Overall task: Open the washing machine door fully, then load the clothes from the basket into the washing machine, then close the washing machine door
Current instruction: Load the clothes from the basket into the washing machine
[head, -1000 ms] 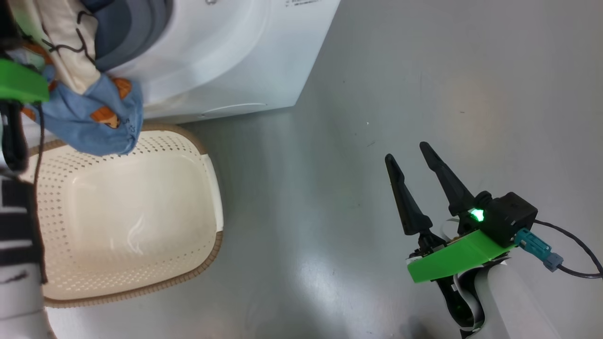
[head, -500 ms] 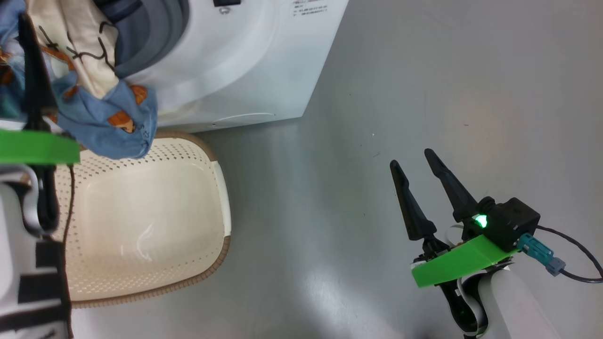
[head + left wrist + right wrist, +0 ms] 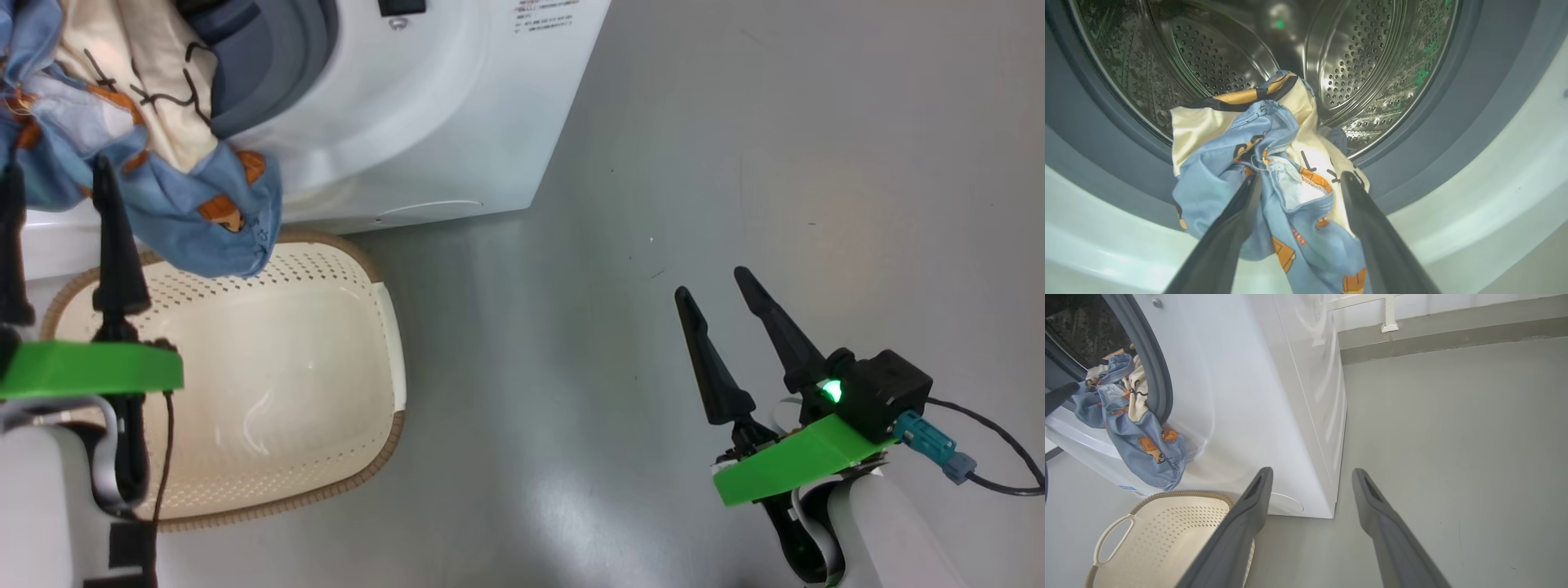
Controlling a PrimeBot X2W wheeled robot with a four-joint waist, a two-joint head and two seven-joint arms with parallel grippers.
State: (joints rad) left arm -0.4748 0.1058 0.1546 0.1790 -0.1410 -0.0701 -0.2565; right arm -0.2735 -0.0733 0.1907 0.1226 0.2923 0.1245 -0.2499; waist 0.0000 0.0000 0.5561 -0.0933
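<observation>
- Head view, far left: the left gripper (image 3: 53,171), two long dark fingers on a green mount, is seen with its jaws spread wide and nothing between them. Compared with a second ago, it has been drawn back from the bundle, and its fingertips are now just short of the fabric.
- The clothes (image 3: 188,212), soft light blue fabric with small orange prints bundled with a cream piece, have been let go. They are left draped over the lower lip of the opening, partly inside the steel perforated drum (image 3: 1367,61) and partly hanging outside.
- The small cream perforated plastic basket (image 3: 269,392) with its brown woven-look rim is seen with nothing in it, just beside the machine's front and under the hanging fabric.
- The big white front-loading washing machine (image 3: 424,106) and the basket have shifted across the picture; this is put down to the camera, not to the things.
- Loading is judged only partly done. The hanging part must be pushed past the grey-blue rubber gasket (image 3: 277,49), or it could be trapped at closing.
- The right gripper (image 3: 710,282) is held over the grey floor (image 3: 735,122), jaws parted and empty, well apart from the machine, as before.
</observation>
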